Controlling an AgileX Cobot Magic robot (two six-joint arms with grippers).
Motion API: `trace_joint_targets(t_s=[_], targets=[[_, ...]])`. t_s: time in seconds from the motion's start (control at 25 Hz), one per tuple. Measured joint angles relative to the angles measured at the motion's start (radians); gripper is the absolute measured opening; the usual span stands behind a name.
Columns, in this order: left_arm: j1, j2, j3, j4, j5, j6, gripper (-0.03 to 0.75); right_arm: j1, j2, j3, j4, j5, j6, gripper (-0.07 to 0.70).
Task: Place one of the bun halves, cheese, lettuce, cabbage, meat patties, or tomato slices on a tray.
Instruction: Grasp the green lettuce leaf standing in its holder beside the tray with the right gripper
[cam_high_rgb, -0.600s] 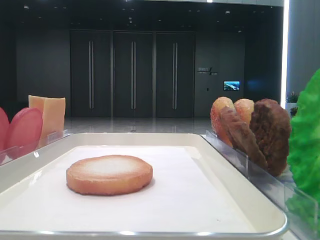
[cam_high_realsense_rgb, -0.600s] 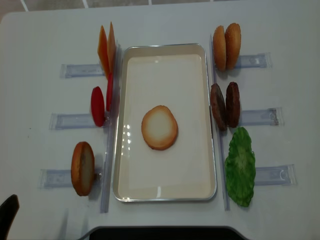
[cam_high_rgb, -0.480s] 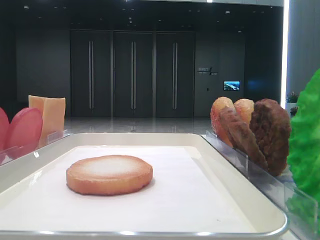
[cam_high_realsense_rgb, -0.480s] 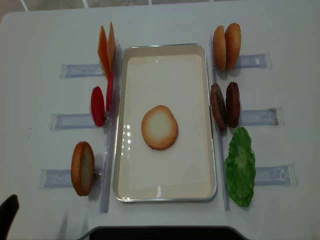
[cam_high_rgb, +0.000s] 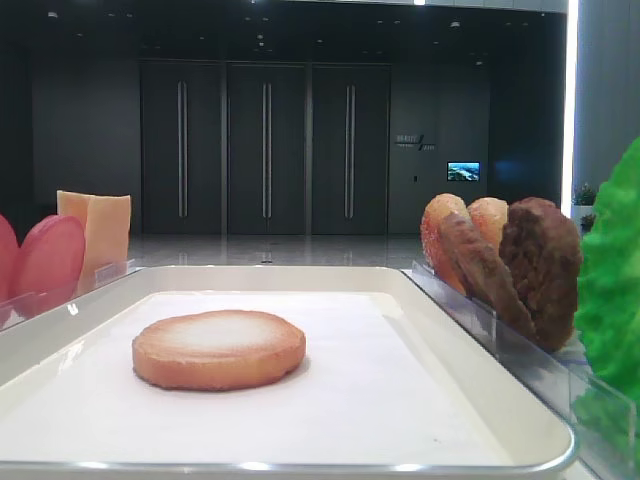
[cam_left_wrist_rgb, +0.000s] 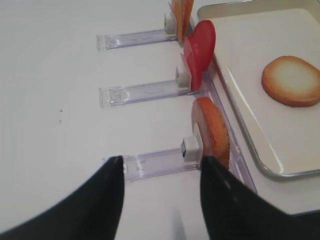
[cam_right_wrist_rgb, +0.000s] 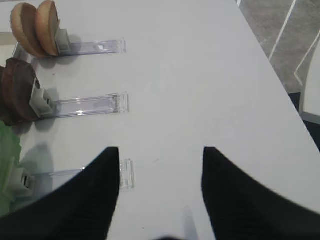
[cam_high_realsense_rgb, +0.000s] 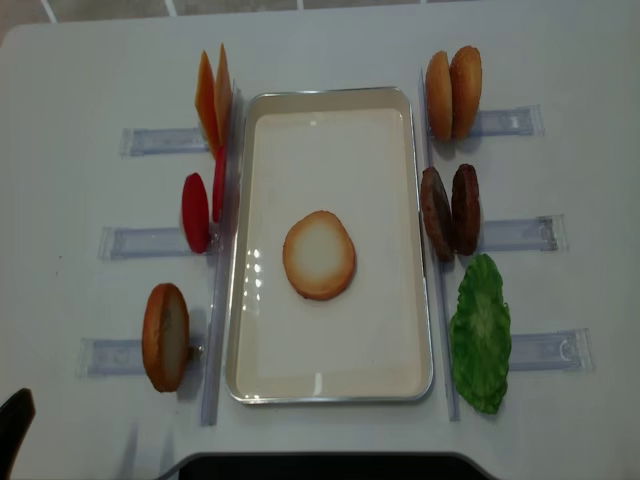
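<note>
A bun half (cam_high_realsense_rgb: 318, 254) lies flat, pale face up, in the middle of the cream tray (cam_high_realsense_rgb: 330, 140). Left of the tray stand cheese (cam_high_realsense_rgb: 213, 98), tomato slices (cam_high_realsense_rgb: 197, 210) and another bun half (cam_high_realsense_rgb: 166, 336). Right of it stand two bun halves (cam_high_realsense_rgb: 452, 92), meat patties (cam_high_realsense_rgb: 450, 210) and lettuce (cam_high_realsense_rgb: 480, 335). Cabbage is out of view. My left gripper (cam_left_wrist_rgb: 161, 162) is open and empty, well above and away from the upright bun half (cam_left_wrist_rgb: 212, 131). My right gripper (cam_right_wrist_rgb: 161, 150) is open and empty over bare table, right of the lettuce (cam_right_wrist_rgb: 7, 165).
Clear plastic holders (cam_high_realsense_rgb: 160, 140) stick out sideways from each food stack on both sides. The table's right edge (cam_right_wrist_rgb: 270, 65) drops to the floor. A dark base (cam_high_realsense_rgb: 320, 466) sits at the table's near edge.
The left gripper's dark tip in the overhead view's lower left corner has slipped slightly lower. Nothing else has moved.
</note>
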Motion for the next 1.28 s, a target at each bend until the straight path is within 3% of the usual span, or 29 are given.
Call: trace_joint_targets(t_s=[0.56, 0.8, 0.96, 1.12, 1.28], targets=[[0.0, 0.0, 0.0, 0.0, 0.0, 0.0, 0.275, 0.0, 0.026, -0.002, -0.011, -0.005, 0.03, 0.352], [0.0, 0.0, 0.0, 0.0, -0.001, 0.0, 0.253, 0.0, 0.511, -0.085, -0.043, -0.052, 0.098, 0.351], [0.0, 0.0, 0.0, 0.0, -0.001, 0.0, 0.251, 0.0, 0.893, -0.231, -0.042, -0.023, 0.07, 0.349], [0.0, 0.0, 0.0, 0.0, -0.001, 0.0, 0.245, 0.0, 1.051, -0.343, -0.011, 0.018, 0.053, 0.349], [0.0, 0.0, 0.0, -0.001, -0.001, 0.0, 0.242, 0.035, 1.11, -0.368, 0.025, 0.045, 0.065, 0.349]])
